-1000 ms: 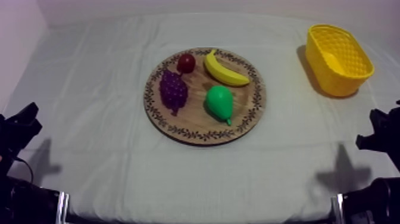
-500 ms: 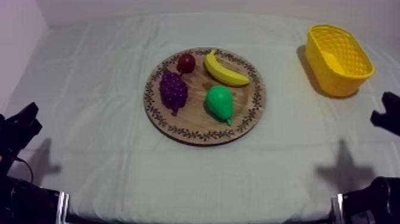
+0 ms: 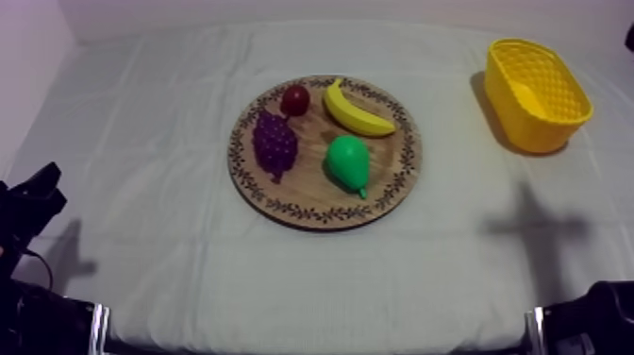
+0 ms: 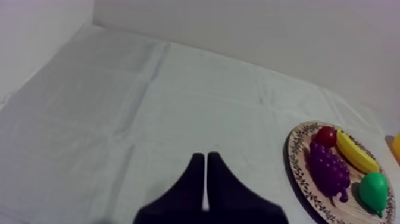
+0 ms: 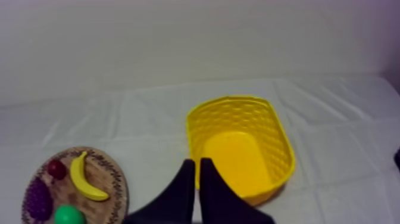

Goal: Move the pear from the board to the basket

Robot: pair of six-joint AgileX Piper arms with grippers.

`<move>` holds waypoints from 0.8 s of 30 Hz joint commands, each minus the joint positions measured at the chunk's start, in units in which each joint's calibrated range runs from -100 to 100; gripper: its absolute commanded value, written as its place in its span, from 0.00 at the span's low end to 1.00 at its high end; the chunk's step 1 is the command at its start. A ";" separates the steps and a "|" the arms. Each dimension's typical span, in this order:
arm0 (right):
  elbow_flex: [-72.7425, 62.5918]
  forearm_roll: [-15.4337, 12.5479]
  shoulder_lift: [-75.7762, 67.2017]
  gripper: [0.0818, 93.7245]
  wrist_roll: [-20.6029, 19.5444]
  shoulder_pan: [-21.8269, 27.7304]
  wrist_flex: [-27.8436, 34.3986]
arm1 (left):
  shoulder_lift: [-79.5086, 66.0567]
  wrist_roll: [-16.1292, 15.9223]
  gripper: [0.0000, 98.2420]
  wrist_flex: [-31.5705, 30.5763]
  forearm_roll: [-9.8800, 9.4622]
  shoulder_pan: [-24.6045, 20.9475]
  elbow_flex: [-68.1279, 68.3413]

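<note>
Right gripper (image 5: pixel 197 160), pressed together, faces the yellow basket (image 5: pixel 280 140); left gripper (image 4: pixel 205 154), likewise, faces cloth (image 4: pixel 149 107).

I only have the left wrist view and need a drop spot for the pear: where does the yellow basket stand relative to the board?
Observer: In the top view the yellow basket stands on the cloth on the right arm's side of the wooden board, apart from it.
Operator: Anything in it?
Observer: No. The right wrist view looks into it, and it is empty.
Operator: And the right tool?
Observer: The right tool is shut on nothing, fingers together, high above the table.
</note>
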 commanded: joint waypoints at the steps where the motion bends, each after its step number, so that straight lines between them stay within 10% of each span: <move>1: -11.82 -0.01 8.34 0.00 -0.99 -0.84 4.43 | 0.00 -0.01 0.00 -0.01 0.01 -0.01 0.03; 24: -25.15 1.67 37.29 0.01 -9.92 -18.07 17.89 | 0.00 -0.02 0.00 -0.01 0.01 -0.01 0.03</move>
